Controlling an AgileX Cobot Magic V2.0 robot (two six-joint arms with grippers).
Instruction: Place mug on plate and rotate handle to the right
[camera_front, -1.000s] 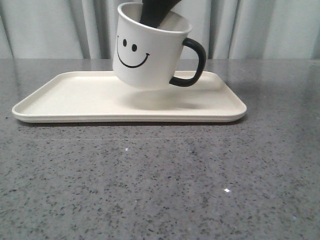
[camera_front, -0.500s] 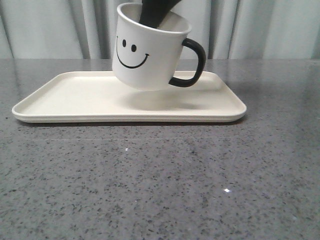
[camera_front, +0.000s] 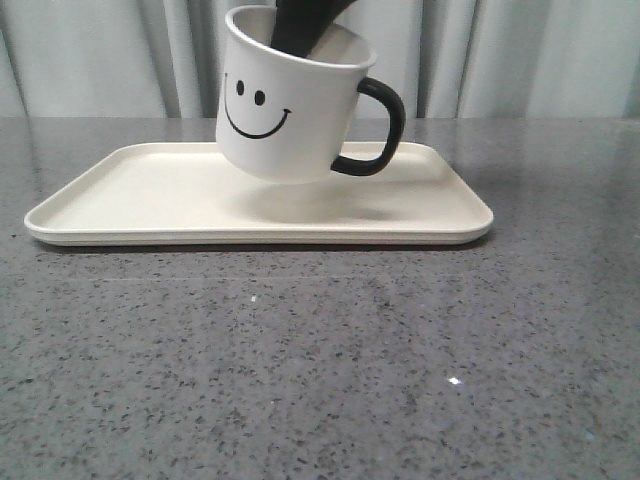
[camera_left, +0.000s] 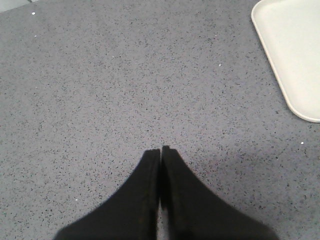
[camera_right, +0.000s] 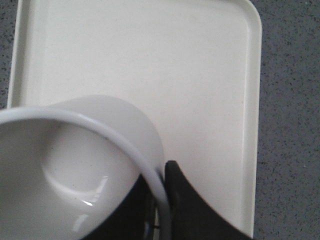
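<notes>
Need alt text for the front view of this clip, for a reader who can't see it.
A white smiley-face mug, tilted, hangs just above a cream plate, held by the right gripper whose dark jaws pinch its rim. Its black handle points to the right side of the view, and the plate rests on a grey speckled table.

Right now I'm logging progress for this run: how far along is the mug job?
Done: the right gripper has the mug pinched by its rim and lifted over the plate. In hand: the mug hangs tilted, clear of the plate, with a shadow beneath. The handle already points right in the front view. Left: set the mug down, release, check the handle. The left gripper is shut over bare table.
</notes>
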